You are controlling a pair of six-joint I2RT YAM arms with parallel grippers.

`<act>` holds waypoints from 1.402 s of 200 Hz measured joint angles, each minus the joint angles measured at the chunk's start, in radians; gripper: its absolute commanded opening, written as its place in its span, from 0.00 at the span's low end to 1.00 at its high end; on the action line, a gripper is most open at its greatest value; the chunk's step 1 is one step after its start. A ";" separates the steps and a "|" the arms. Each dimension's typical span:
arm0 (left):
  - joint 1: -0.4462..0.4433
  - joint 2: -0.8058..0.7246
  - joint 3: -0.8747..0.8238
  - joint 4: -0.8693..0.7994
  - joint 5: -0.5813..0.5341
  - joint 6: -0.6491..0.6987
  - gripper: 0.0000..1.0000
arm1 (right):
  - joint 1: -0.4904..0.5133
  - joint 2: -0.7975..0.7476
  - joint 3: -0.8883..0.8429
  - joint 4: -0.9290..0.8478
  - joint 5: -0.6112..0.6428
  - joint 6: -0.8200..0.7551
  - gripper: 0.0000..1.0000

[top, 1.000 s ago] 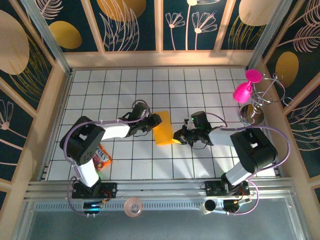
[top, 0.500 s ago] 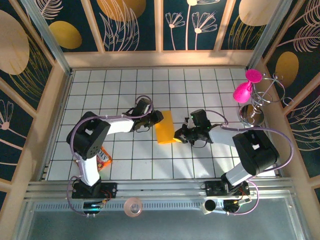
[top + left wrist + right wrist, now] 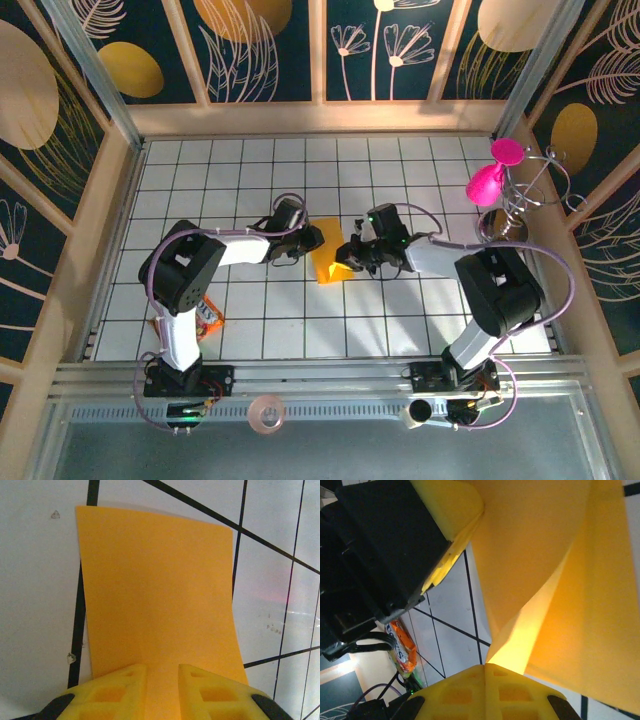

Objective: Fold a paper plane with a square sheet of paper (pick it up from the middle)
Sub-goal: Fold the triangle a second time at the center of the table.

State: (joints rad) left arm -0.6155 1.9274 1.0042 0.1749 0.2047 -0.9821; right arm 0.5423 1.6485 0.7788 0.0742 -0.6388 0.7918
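**Paper held up at mid-table, pinched on the right, left jaws a little apart**

Top view: paper (image 3: 328,265) is sitting at frame centre on the tiled table (image 3: 200,190), between the two grippers. Left gripper (image 3: 313,240) is meeting its upper left edge and right gripper (image 3: 347,256) its right edge. Snack packet (image 3: 205,315) is lying at lower left beside the left arm's base, well apart from the paper.

Left wrist: paper (image 3: 160,590) is filling the frame centre, its far edge resting on the tiles and its near edge running in between the fingers. Left gripper (image 3: 162,667) is showing a narrow gap, so the jaws are not closed on the sheet.

Right wrist: right gripper (image 3: 485,666) is fully closed, pinching a creased point of the paper (image 3: 540,555), which is fanning upward in two flaps. Left gripper (image 3: 462,527) is straddling the sheet's edge at upper left. Packet (image 3: 402,647) is showing at lower left.
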 measured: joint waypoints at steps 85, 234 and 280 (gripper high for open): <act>0.007 0.000 0.021 -0.024 -0.001 0.053 0.23 | 0.016 0.087 0.027 0.126 -0.006 0.057 0.00; 0.052 0.052 0.083 -0.061 -0.018 0.101 0.14 | 0.016 0.148 0.023 0.223 -0.025 0.108 0.00; 0.052 0.054 0.085 -0.067 -0.016 0.107 0.13 | 0.016 0.177 0.023 0.261 -0.036 0.129 0.00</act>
State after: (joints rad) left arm -0.5636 1.9816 1.0897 0.1081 0.1883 -0.8753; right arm 0.5583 1.8256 0.8021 0.3355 -0.6746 0.9203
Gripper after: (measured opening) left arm 0.131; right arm 0.051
